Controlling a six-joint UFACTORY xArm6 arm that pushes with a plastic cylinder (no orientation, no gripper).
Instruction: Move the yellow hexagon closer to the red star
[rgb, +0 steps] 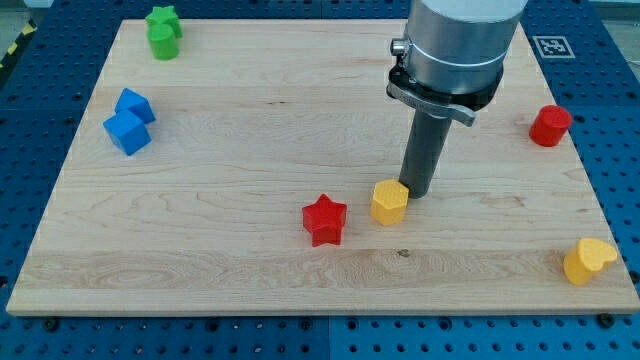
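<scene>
The yellow hexagon (389, 202) lies on the wooden board (250, 130) a little below its middle. The red star (324, 219) lies just to its left and slightly lower, with a small gap between them. My tip (417, 192) rests on the board right at the hexagon's upper right side, touching it or nearly so. The dark rod rises from there to the grey arm at the view's top.
A green block (162, 31) sits at the top left. A blue block (128, 121) lies at the left. A red cylinder (550, 125) stands at the right edge. A yellow heart-like block (588, 261) lies at the bottom right corner.
</scene>
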